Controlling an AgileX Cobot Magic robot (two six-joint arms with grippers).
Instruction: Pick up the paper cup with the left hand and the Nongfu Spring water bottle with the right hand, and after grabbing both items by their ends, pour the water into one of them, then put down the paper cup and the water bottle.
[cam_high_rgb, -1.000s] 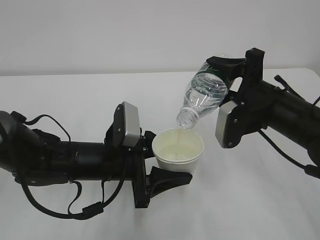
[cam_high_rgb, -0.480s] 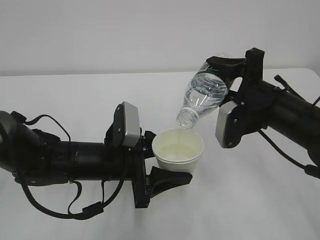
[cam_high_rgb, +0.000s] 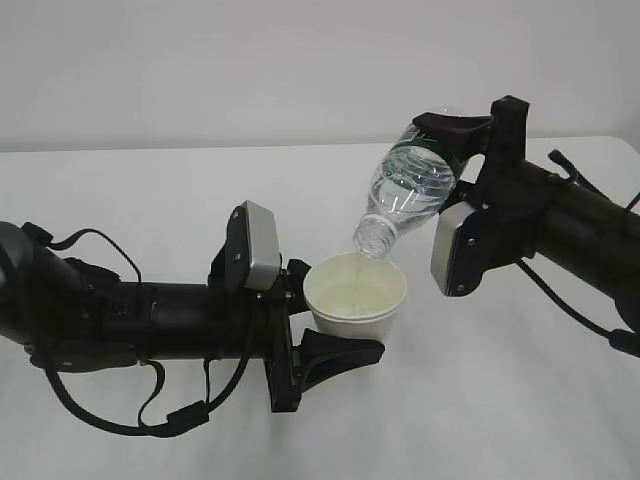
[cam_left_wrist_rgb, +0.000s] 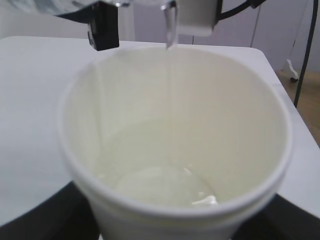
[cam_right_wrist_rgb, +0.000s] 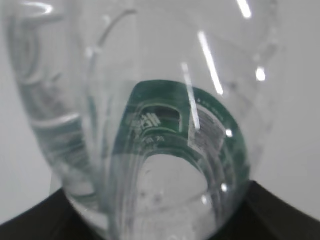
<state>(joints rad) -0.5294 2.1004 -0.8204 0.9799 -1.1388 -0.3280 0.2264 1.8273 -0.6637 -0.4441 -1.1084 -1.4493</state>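
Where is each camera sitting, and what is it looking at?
Exterior view: faces the table from the front; both black arms show, the bottle tipped over the paper cup.
Left wrist view: behind the cup, looking into it; end effector edges show.
Right wrist view: close against the bottle.
Shared: the cup, exterior and left wrist.

Base of the paper cup (cam_high_rgb: 352, 322) is concealed behind the left hand (cam_high_rgb: 325, 345). Above the cup, the Nongfu Spring water bottle (cam_high_rgb: 405, 190) has its bottom end hidden inside the right hand (cam_high_rgb: 462, 140). The wrist close-ups crop both vessels at the frame edges.
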